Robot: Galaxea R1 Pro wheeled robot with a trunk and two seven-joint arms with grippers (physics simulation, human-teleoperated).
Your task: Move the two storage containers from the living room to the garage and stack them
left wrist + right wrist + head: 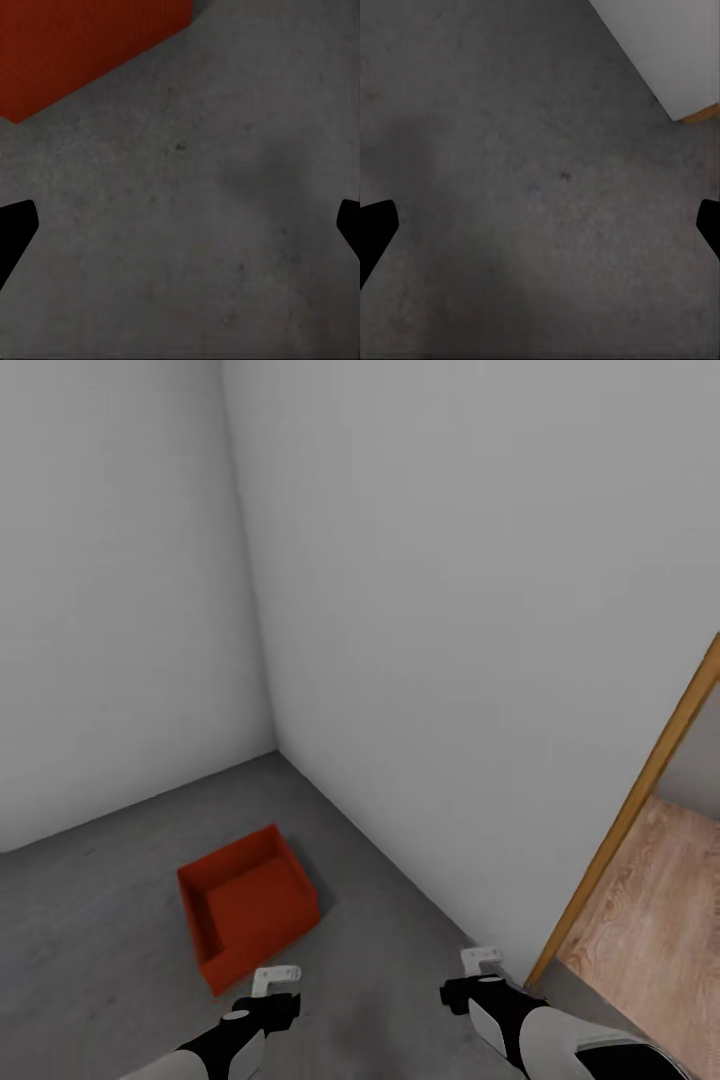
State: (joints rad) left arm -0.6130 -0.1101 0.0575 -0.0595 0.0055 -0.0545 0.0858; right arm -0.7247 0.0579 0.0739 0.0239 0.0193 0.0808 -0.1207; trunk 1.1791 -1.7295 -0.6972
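One red-orange open-topped storage container (247,908) sits on the dark grey concrete floor (90,920) of the garage, near the corner of two white walls. In the left wrist view the container's wall (82,45) shows over the same floor (195,225). My left gripper (277,978) hangs just in front of the container, apart from it, open and empty, its dark fingertips (15,232) spread wide. My right gripper (482,960) hangs over bare floor (525,187) near the wall, open and empty too.
White walls (450,610) meet in a corner behind the container. A wooden door frame (640,800) stands at the right, with light wood-plank flooring (660,920) beyond it. The wall's base and frame foot (697,114) show in the right wrist view.
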